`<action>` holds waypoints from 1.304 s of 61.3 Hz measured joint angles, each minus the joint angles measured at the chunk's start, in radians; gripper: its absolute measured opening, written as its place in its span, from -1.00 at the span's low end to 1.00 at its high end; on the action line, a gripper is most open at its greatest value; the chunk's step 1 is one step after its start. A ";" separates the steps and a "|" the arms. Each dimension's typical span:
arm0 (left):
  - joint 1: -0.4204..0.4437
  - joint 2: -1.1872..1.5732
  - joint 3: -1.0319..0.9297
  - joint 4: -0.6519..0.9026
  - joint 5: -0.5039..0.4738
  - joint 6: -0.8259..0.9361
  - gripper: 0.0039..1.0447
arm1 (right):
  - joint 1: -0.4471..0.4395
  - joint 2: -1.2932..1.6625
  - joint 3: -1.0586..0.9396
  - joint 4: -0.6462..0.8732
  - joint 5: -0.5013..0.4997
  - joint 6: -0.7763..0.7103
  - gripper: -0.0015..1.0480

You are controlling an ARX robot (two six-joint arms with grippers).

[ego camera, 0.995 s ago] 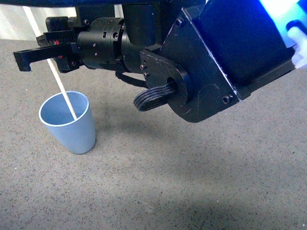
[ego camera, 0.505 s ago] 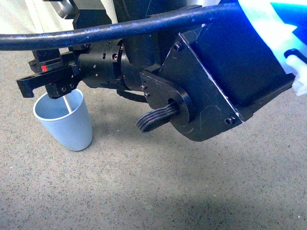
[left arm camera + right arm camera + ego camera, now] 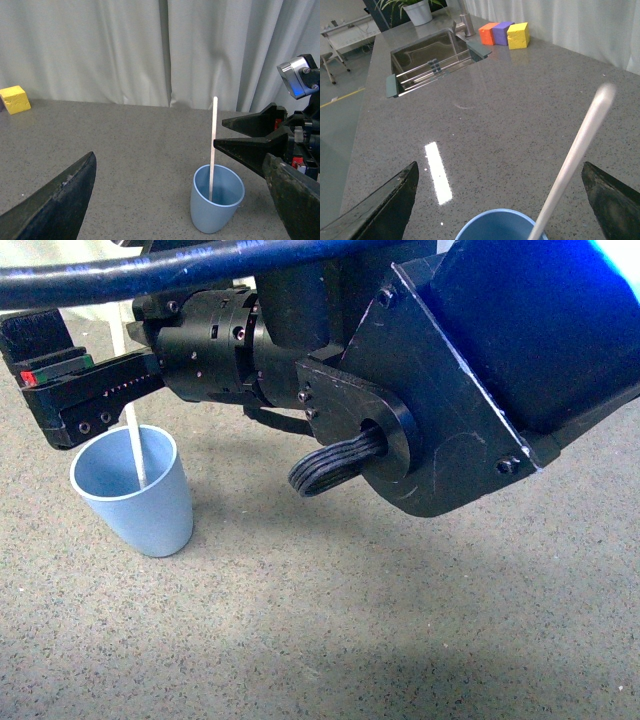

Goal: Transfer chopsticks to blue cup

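Jaws wide apart; thin cream-white chopstick point(image 3: 212, 140) upright in light-blue cup point(image 3: 212, 221).

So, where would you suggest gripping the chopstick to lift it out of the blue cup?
Grip the chopstick on its bare upper shaft, above the blue cup, closing across it from the side. It stands almost upright with its lower end inside the cup, so only that upper part is reachable.

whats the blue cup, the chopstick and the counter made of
Blue cup: likely plastic, matte, even light-blue colour with no shine.
Chopstick: pale wood or plastic, cannot tell which; smooth cream surface, no visible grain.
Counter: speckled grey, stone-like, glossy enough to reflect light.
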 joint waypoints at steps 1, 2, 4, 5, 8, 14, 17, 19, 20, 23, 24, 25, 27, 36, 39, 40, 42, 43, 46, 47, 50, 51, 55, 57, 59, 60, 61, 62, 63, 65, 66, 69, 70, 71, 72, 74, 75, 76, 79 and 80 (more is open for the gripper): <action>0.000 0.000 0.000 0.000 0.000 0.000 0.88 | 0.000 0.000 -0.001 0.000 0.000 -0.003 0.82; 0.000 0.000 0.000 0.000 0.000 0.000 0.88 | 0.000 0.000 -0.003 0.000 0.000 -0.010 0.82; 0.000 0.000 0.000 0.000 0.000 0.000 0.88 | 0.000 -0.001 -0.007 0.000 0.000 -0.018 0.82; 0.000 0.000 0.000 0.000 0.000 0.000 0.88 | 0.000 -0.002 -0.010 0.000 0.000 -0.022 0.82; 0.000 0.000 0.000 0.000 0.000 0.000 0.88 | 0.000 -0.005 -0.017 0.000 0.000 -0.034 0.82; 0.000 0.000 0.000 0.000 0.000 0.000 0.88 | 0.000 -0.019 -0.032 0.002 0.003 -0.048 0.82; 0.000 0.000 0.000 0.000 0.000 0.000 0.88 | 0.000 -0.030 -0.042 0.009 0.008 -0.052 0.82; 0.000 0.000 0.000 0.000 0.000 0.000 0.88 | -0.001 -0.039 -0.050 0.015 0.020 -0.053 0.82; 0.000 0.000 0.000 0.000 0.000 0.000 0.88 | -0.002 -0.046 -0.056 0.019 0.031 -0.053 0.82; 0.000 0.000 0.000 0.000 0.000 0.000 0.88 | -0.010 -0.073 -0.077 0.024 0.072 -0.050 0.82; 0.000 0.000 0.000 0.000 0.000 0.000 0.88 | -0.014 -0.083 -0.084 0.024 0.097 -0.049 0.82; 0.000 0.000 0.000 0.000 0.000 0.000 0.88 | -0.016 -0.088 -0.087 0.024 0.108 -0.048 0.82; 0.000 0.000 0.000 0.000 0.000 0.000 0.88 | -0.027 -0.109 -0.098 0.013 0.169 -0.046 0.82; 0.000 0.000 0.000 0.000 0.000 0.000 0.88 | -0.093 -0.189 -0.161 -0.084 0.414 -0.034 0.82; 0.000 0.000 0.000 0.000 0.000 0.000 0.88 | -0.126 -0.216 -0.193 -0.114 0.486 -0.035 0.82; 0.000 0.000 0.000 0.000 0.000 0.000 0.88 | -0.133 -0.221 -0.201 -0.120 0.492 -0.035 0.82; 0.000 0.000 0.000 0.000 0.000 0.000 0.88 | -0.184 -0.258 -0.245 -0.157 0.559 -0.053 0.82; 0.000 0.000 0.000 0.000 0.000 0.000 0.88 | -0.193 -0.263 -0.253 -0.160 0.566 -0.056 0.82; 0.000 0.000 0.000 0.000 0.000 0.000 0.88 | -0.239 -0.293 -0.291 -0.163 0.610 -0.073 0.82; 0.000 0.000 0.000 0.000 0.000 0.000 0.88 | -0.259 -0.306 -0.307 -0.169 0.626 -0.080 0.82; 0.000 0.000 0.000 0.000 0.000 0.000 0.88 | -0.298 -0.334 -0.338 -0.186 0.656 -0.089 0.82; 0.000 0.000 0.000 0.000 0.000 0.000 0.88 | -0.317 -0.348 -0.354 -0.191 0.670 -0.096 0.82; 0.000 0.000 0.000 0.000 0.000 0.000 0.88 | -0.384 -0.396 -0.411 -0.200 0.704 -0.115 0.82; 0.000 0.000 0.000 0.000 0.000 0.000 0.88 | -0.410 -0.416 -0.435 -0.200 0.721 -0.122 0.82; 0.000 0.000 0.000 0.000 0.000 0.000 0.88 | -0.443 -0.446 -0.465 -0.201 0.740 -0.132 0.82; 0.000 0.000 0.000 0.000 0.000 0.000 0.88 | -0.451 -0.454 -0.472 -0.201 0.742 -0.132 0.82; 0.000 0.000 0.000 0.000 0.000 0.000 0.88 | -0.467 -0.469 -0.486 -0.200 0.744 -0.132 0.82; 0.000 0.000 0.000 0.000 0.000 0.000 0.88 | -0.475 -0.478 -0.493 -0.199 0.746 -0.133 0.82; 0.000 0.000 0.000 0.000 0.000 0.000 0.88 | -0.491 -0.494 -0.507 -0.196 0.750 -0.135 0.82; 0.000 0.000 0.000 0.000 0.000 0.000 0.88 | -0.514 -0.521 -0.527 -0.192 0.766 -0.141 0.82; 0.000 0.000 0.000 0.000 0.000 0.000 0.88 | -0.529 -0.541 -0.539 -0.191 0.775 -0.143 0.82; 0.000 0.000 0.000 0.000 0.000 0.000 0.88 | -0.585 -0.613 -0.586 -0.174 0.779 -0.144 0.81; 0.000 0.000 0.000 0.000 0.000 0.000 0.88 | -0.605 -0.621 -0.608 -0.121 0.746 -0.141 0.76; 0.000 0.000 0.000 0.000 0.000 0.000 0.88 | -0.623 -0.631 -0.637 -0.045 0.697 -0.141 0.70; 0.000 0.000 0.000 0.000 0.000 0.000 0.88 | -0.643 -0.644 -0.682 0.060 0.637 -0.140 0.60; 0.000 0.000 0.000 0.000 -0.002 0.000 0.88 | -0.657 -0.660 -0.732 0.148 0.599 -0.140 0.50; 0.000 0.000 0.000 0.000 -0.002 0.000 0.88 | -0.659 -0.667 -0.748 0.171 0.591 -0.140 0.46; 0.000 0.000 0.000 0.000 -0.001 0.000 0.88 | -0.662 -0.681 -0.776 0.210 0.580 -0.140 0.39; 0.000 0.001 0.000 0.000 0.000 0.000 0.88 | -0.662 -0.721 -0.829 0.254 0.564 -0.140 0.22; 0.000 0.001 0.000 0.000 0.000 0.000 0.88 | -0.662 -0.729 -0.836 0.255 0.561 -0.140 0.19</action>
